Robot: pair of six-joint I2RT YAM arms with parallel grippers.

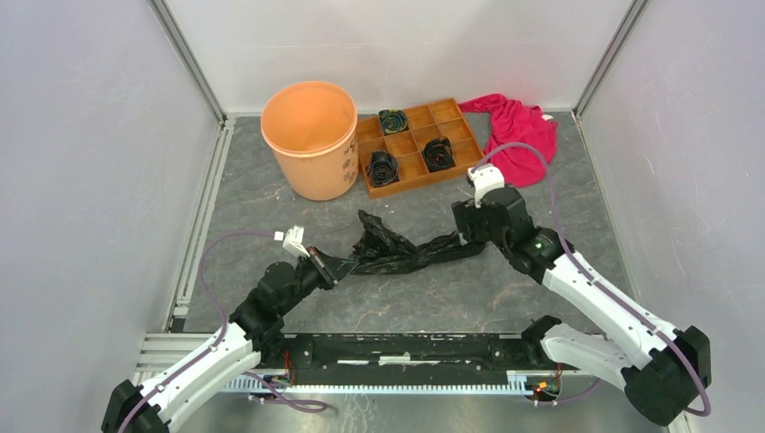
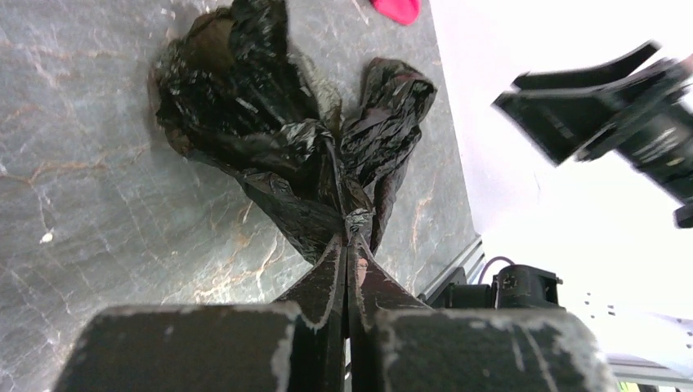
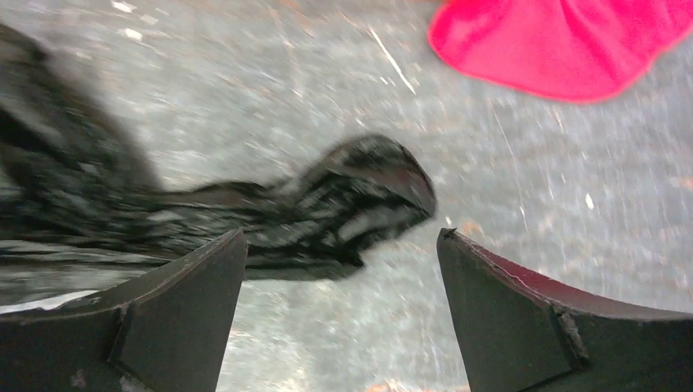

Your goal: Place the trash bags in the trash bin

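Observation:
The black crinkled trash bag (image 1: 401, 251) lies stretched across the middle of the table. My left gripper (image 1: 332, 264) is shut on its left end; the left wrist view shows the film pinched at the fingertips (image 2: 350, 237), the bag (image 2: 278, 122) spreading away beyond them. My right gripper (image 1: 471, 236) is open above the bag's right end; in the right wrist view the bag's tip (image 3: 359, 200) lies on the table between the spread fingers (image 3: 339, 245). The light-orange trash bin (image 1: 310, 140) stands upright at the back left, apart from both grippers.
An orange compartment tray (image 1: 419, 146) with small black rolls sits right of the bin. A red cloth (image 1: 519, 131) lies at the back right, also in the right wrist view (image 3: 564, 45). Walls enclose the table on three sides.

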